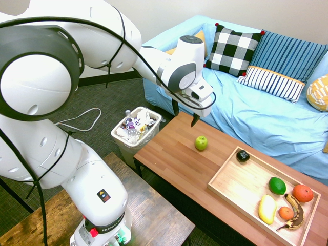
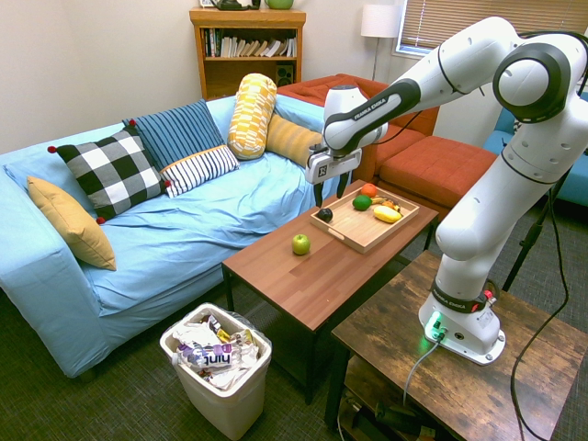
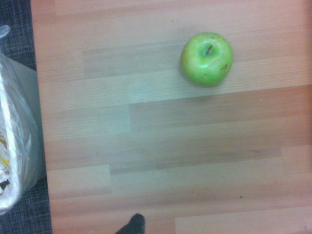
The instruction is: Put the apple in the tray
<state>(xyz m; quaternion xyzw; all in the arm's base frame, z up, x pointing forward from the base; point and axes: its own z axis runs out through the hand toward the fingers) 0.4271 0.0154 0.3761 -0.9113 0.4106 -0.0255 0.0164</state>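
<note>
The yellow-green apple (image 1: 201,142) (image 2: 300,243) (image 3: 206,58) sits alone on the wooden coffee table (image 1: 171,164), stem up. The light wooden tray (image 1: 241,187) (image 2: 354,231) lies on the same table a short way from the apple. It holds a dark fruit (image 1: 243,156) at one corner, and a lime, oranges, a yellow fruit and a banana at the far end. My gripper (image 1: 185,115) (image 2: 330,193) hangs open well above the table. It is apart from the apple, on the side toward the table's bin end, with nothing between its fingers.
A white trash bin (image 1: 136,128) (image 2: 217,363) full of wrappers stands on the floor at the table's end. The sofa with a blue cover (image 1: 266,118) and several cushions runs along the table's far side.
</note>
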